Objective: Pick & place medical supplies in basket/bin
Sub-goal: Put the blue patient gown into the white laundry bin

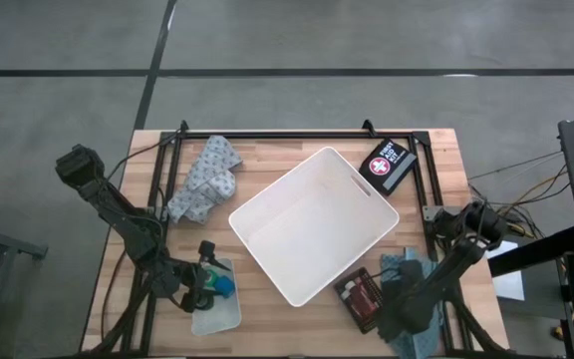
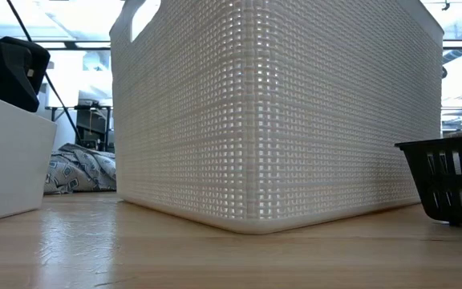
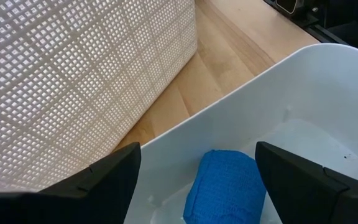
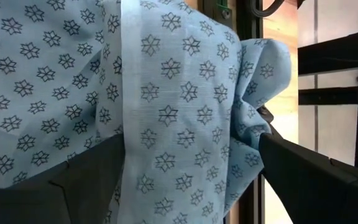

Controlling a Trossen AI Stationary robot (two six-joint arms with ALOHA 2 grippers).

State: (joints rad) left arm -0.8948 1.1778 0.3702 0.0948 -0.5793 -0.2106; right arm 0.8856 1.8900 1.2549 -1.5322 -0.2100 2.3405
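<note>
Bin (image 1: 312, 224), big white w/ woven-look walls & handle slots, sits mid-table, turned diagonal; I see nothing inside it from the high cam.

L gripper (image 1: 207, 282) is at the table's near-left corner, just beside the bin's near-left wall, not touching it. I've got it hanging over the small translucent tray (image 1: 217, 311), fingers (image 3: 98, 180) spread wide either side of a blue bandage roll (image 3: 225, 186) lying in the tray; no grip on it.

R gripper (image 1: 407, 284) is on the other side, near the bin's near-right wall, apart from it. Jaws wide open, nothing held, straddling a fold of blue star-print cloth (image 4: 166, 106) below them. Small black basket of dark red items (image 1: 360, 297) lies btwn that gripper & the bin.
</note>
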